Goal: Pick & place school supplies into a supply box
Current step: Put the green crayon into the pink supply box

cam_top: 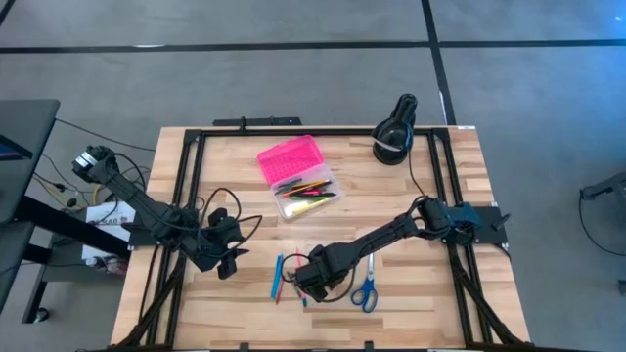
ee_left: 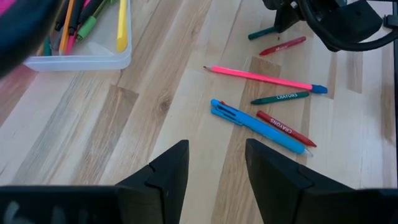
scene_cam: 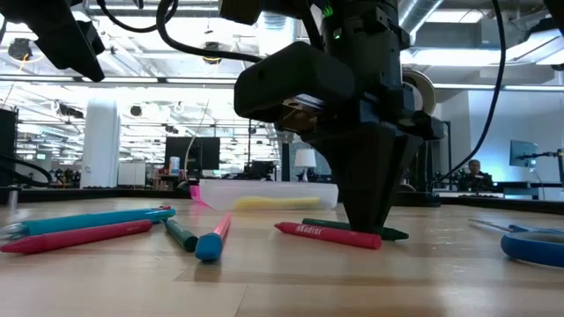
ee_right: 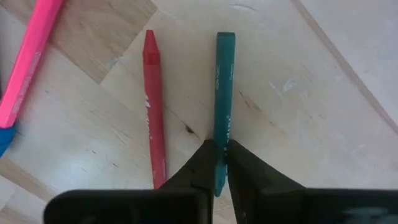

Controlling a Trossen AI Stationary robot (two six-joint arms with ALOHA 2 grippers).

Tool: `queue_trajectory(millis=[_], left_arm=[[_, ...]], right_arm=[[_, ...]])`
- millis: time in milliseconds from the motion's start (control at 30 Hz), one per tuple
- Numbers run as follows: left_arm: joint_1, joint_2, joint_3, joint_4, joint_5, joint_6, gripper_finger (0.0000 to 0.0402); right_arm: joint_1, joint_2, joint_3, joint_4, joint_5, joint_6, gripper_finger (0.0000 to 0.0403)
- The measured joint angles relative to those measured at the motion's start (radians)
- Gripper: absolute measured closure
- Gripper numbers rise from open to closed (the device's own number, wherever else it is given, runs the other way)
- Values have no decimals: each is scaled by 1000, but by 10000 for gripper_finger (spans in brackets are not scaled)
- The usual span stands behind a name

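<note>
Crayons and pens lie loose on the wooden table point(cam_top: 430, 196), and the right gripper point(ee_right: 219, 163) stands among them at the near middle, its two fingers pinched onto one teal-green crayon point(ee_right: 222, 93) that lies flat on the wood. Just beside it, parallel and apart, lies one red crayon point(ee_right: 153, 99). Farther out lie four more: one pink pencil with a blue cap point(ee_left: 264, 78), one green crayon point(ee_left: 280, 98), one blue pen point(ee_left: 255, 123) and a second red crayon point(ee_left: 283, 126). One pair of blue-handled scissors point(cam_top: 366, 289) lies on the other side of the gripper. The supply box point(cam_top: 298, 178) sits open toward the table's far middle, pink lid up, its clear base holding several pencils. The left gripper point(ee_left: 214, 168) hovers near the table's left edge, fingers spread, holding nothing. One black round device point(cam_top: 394, 132) stands at the far edge.
</note>
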Motion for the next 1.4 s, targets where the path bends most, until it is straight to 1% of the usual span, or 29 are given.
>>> queue_trajectory(millis=[200, 333, 433, 533, 700, 833, 933, 1133, 1200, 1400], left_arm=[[0, 0, 0, 0, -7, 3, 249], [0, 0, 0, 0, -23, 16, 249], [0, 0, 0, 0, -35, 20, 249], [0, 0, 0, 0, -38, 30, 249], [0, 0, 0, 0, -53, 44, 249], [0, 0, 0, 0, -61, 55, 249], [0, 0, 0, -1, -68, 58, 249], [0, 0, 0, -3, -88, 94, 249], [0, 0, 0, -5, -97, 103, 249], [0, 0, 0, -8, -93, 142, 249]], right_arm=[[0, -1, 0, 0, 3, -19, 398], [0, -3, 12, -7, 7, -25, 394], [-2, 3, 39, -66, 37, -49, 394], [-10, 2, 75, -96, 61, -62, 398], [-27, 0, 152, -198, 63, -131, 399], [-60, -1, 235, -264, 110, -194, 398], [-93, -2, 309, -298, 155, -275, 399], [-190, -3, 428, -317, 240, -514, 399], [-235, -3, 444, -307, 258, -603, 399], [-363, -3, 446, -272, 255, -872, 396]])
